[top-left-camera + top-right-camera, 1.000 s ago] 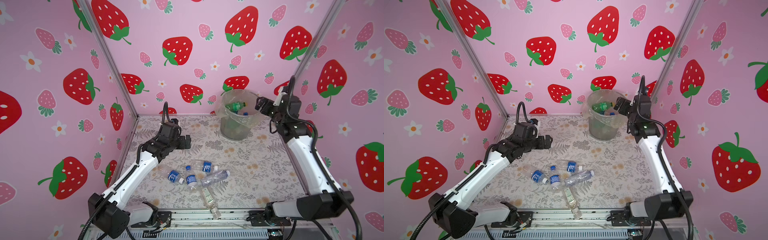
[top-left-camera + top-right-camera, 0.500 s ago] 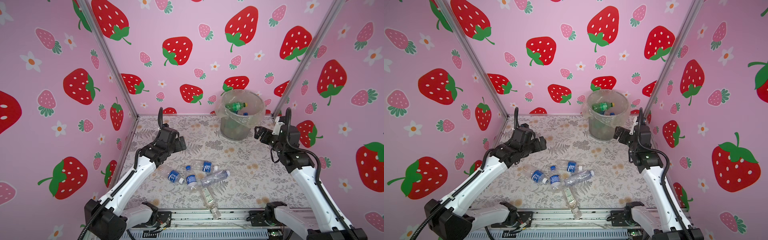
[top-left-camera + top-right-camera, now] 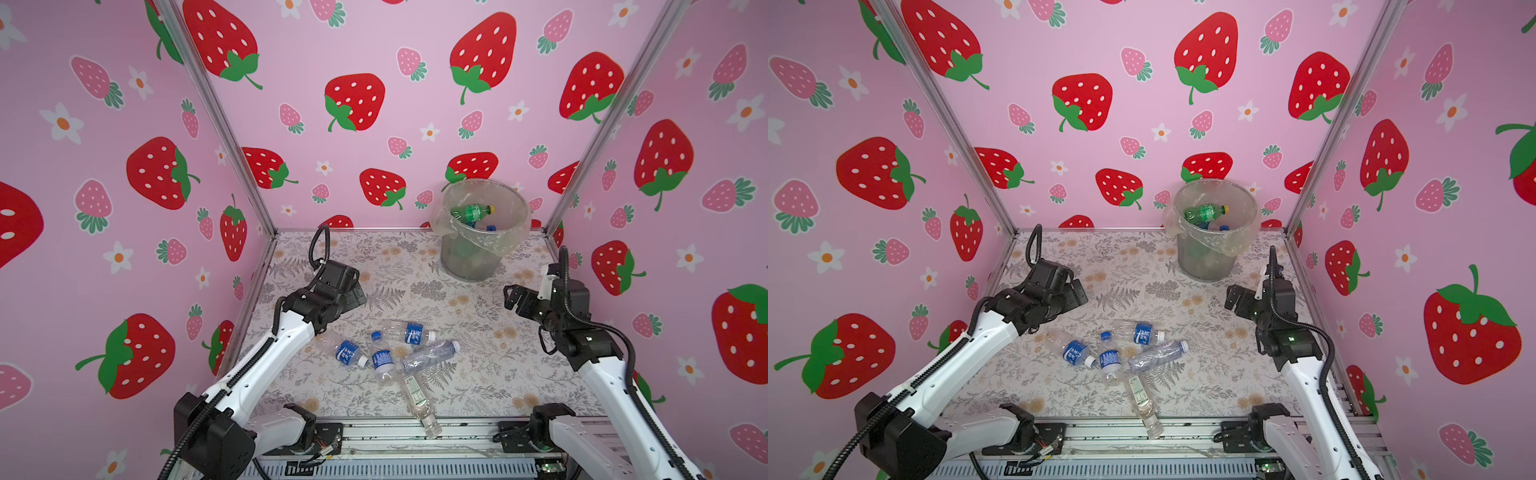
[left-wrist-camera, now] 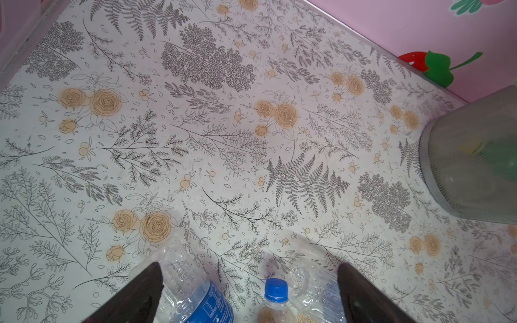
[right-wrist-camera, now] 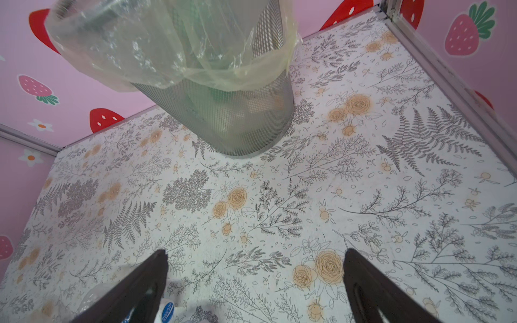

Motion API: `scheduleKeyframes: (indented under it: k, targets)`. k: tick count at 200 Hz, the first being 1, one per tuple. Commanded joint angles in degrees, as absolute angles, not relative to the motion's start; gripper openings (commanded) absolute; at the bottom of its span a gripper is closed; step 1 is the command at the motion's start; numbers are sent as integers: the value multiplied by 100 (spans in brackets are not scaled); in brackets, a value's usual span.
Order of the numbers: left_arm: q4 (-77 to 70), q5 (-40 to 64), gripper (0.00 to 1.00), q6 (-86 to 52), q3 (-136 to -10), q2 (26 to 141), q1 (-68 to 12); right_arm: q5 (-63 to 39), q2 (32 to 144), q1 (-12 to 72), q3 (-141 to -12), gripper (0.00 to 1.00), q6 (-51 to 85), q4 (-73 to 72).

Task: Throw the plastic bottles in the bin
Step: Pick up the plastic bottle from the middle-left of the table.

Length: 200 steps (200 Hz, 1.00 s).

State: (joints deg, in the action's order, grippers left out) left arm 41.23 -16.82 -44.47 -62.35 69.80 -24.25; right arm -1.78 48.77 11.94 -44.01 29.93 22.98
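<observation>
Plastic bottles (image 3: pixel 382 360) lie clustered on the floral table (image 3: pixel 498 365), well apart from the bin (image 3: pixel 465 262); I see my left gripper (image 4: pixel 248 265) and right gripper (image 5: pixel 255 251) both spread wide, holding nothing.

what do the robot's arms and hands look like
The left arm and right arm have white links with black joints and bases, each with a black ribbed cable. The left hand and right hand each have two dark, tapering fingers.
</observation>
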Motion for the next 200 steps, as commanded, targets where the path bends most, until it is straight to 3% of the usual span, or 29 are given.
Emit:
scheduleKeyframes:
  k: [1, 103, 200]
  targets:
    - [4401, -1740, 99, -4753, -6211, 6899, -2335, -315, 4779, 1178, -4267, 99, 2919, 2336]
    - [4796, -1587, 97, -6284, -5535, 6827, -2145, -299, 4763, 1173, -3925, 99, 2852, 2215]
    - [4567, -1358, 95, -6526, -4930, 6856, -2144, -316, 4711, 1176, -3635, 99, 2872, 2174]
